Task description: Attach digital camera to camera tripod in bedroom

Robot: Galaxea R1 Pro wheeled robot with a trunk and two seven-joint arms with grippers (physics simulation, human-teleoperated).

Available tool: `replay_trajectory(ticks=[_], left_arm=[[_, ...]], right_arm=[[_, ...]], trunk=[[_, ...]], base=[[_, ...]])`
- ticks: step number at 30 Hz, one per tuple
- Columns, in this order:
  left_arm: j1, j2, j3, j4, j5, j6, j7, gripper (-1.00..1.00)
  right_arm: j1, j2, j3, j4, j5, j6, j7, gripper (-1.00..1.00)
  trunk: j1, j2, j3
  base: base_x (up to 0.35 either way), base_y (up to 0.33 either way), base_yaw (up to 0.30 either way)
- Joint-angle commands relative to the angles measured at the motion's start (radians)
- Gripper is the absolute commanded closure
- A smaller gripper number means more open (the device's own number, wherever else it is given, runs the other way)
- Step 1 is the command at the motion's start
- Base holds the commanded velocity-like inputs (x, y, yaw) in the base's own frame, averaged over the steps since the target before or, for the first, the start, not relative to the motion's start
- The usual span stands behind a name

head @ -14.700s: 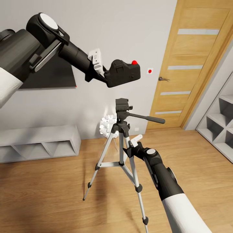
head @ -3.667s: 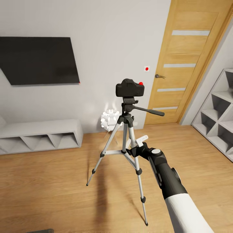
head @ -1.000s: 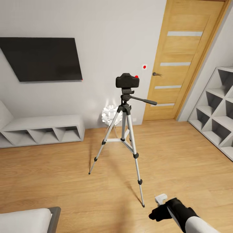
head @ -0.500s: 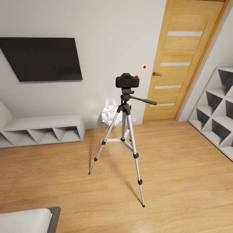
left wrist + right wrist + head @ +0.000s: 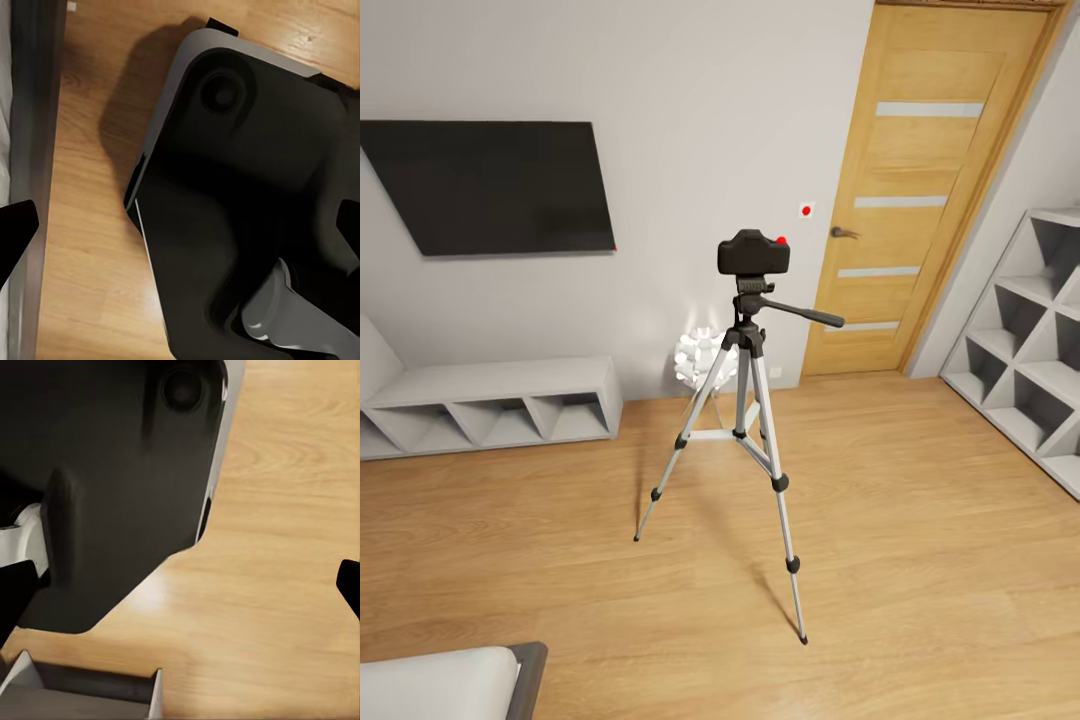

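So the digital camera (image 5: 755,252) sits right on top of the camera tripod (image 5: 743,420), on its dark grey head, red button up. The tripod stands on its three silver legs spread out on the light wood floor (image 5: 920,520), with the black pan handle (image 5: 805,313) sticking out toward the wooden door (image 5: 920,190). Behind it there's a wall TV (image 5: 490,187), a low grey shelf unit (image 5: 485,405) and a little white glowing lamp thing (image 5: 698,358) by the wall. A white cube shelf (image 5: 1030,340) is off by the door.

Both wrist views look down past the robot's own dark base (image 5: 240,202) at wood floor. The left gripper (image 5: 180,232) has its finger tips at the opposite picture edges, so it's spread wide and holding nothing. Same deal with the right gripper (image 5: 180,585), released and empty.
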Motion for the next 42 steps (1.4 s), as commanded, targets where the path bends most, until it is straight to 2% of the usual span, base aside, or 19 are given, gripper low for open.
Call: replay_trajectory(ticks=[1,2,5,11,26,42], left_arm=[[-0.001,0.001,-0.009,0.0,0.01,-0.001,-0.002,-1.0],[-0.001,0.001,-0.009,-0.001,0.009,-0.001,-0.002,-1.0],[-0.001,0.002,-0.01,-0.002,0.009,-0.001,-0.002,-1.0],[-0.001,0.002,-0.01,-0.001,0.008,0.0,-0.002,-1.0],[-0.001,0.002,-0.011,-0.001,0.008,0.0,-0.003,-1.0],[-0.001,0.002,-0.011,-0.001,0.008,-0.001,-0.003,-1.0]], right_arm=[[0.006,-0.001,-0.01,0.001,-0.008,0.0,0.002,-1.0],[0.02,-0.002,-0.011,0.001,-0.044,-0.005,0.002,-1.0],[0.036,-0.003,-0.011,0.001,-0.096,-0.019,-0.001,-1.0],[0.049,-0.002,-0.012,0.001,-0.15,-0.051,-0.021,-1.0],[0.063,-0.001,-0.012,0.001,-0.168,-0.1,-0.077,-1.0],[0.064,0.0,-0.012,0.001,-0.166,-0.11,-0.085,-1.0]], trunk=[[0.001,-0.002,0.0],[0.001,-0.002,0.001],[0.001,-0.002,0.006],[0.001,-0.002,0.015],[0.001,-0.002,0.039],[0.001,-0.002,0.065]], base=[[0.0,0.0,0.0],[0.0,0.0,0.0],[0.0,0.0,0.0],[0.0,0.0,0.0],[0.0,0.0,0.0],[0.0,0.0,0.0]])
